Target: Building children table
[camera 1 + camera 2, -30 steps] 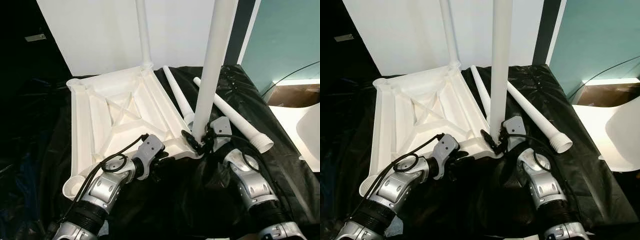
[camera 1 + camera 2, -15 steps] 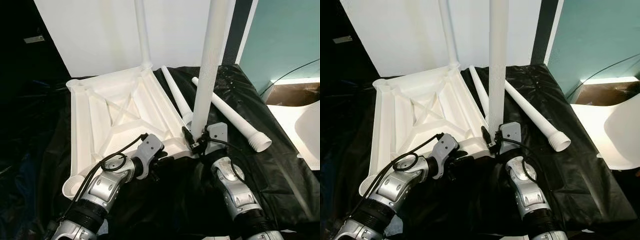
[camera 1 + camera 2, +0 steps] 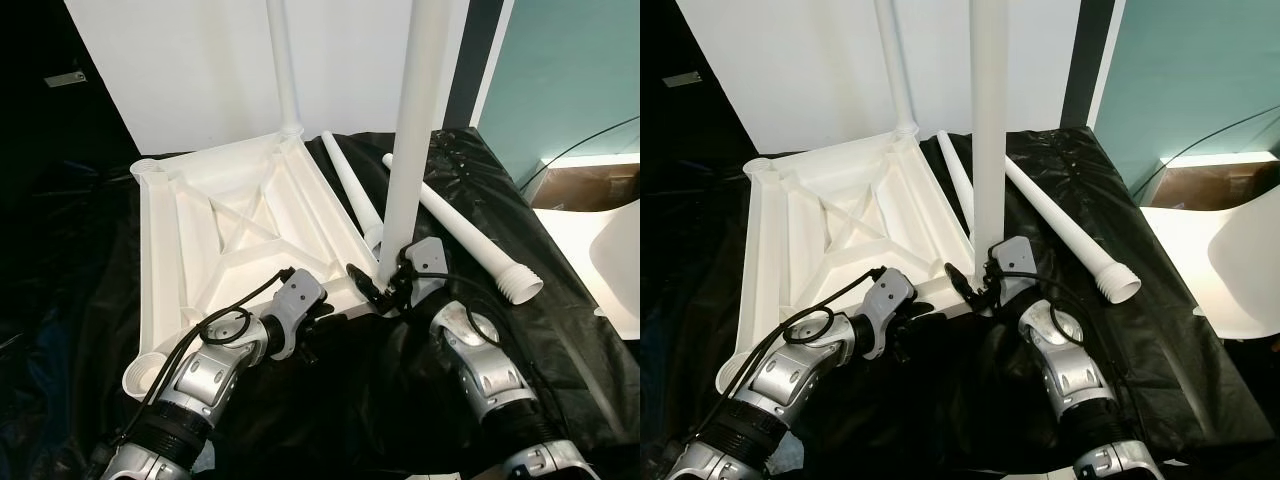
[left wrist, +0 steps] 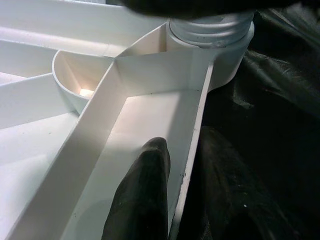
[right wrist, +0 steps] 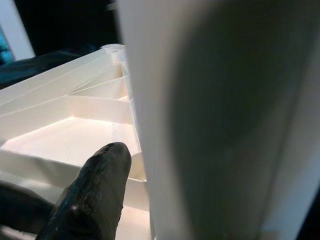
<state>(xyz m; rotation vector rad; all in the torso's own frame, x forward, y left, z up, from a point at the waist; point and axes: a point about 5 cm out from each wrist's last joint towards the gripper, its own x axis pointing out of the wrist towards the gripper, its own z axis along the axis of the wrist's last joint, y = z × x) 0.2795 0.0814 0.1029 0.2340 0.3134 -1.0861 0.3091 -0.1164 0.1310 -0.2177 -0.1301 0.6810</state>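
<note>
You cannot follow the upright table leg [image 3: 412,130] or the far leg [image 3: 281,60] to their ends; both run off the top edge of the head views. In the right wrist view that near leg is a blurred white mass hiding all but one finger [image 5: 92,197]. The left gripper [image 3: 318,322] fingertips sit on either side of the tabletop [image 3: 200,235] rim, so you can read their narrow gap.
</note>
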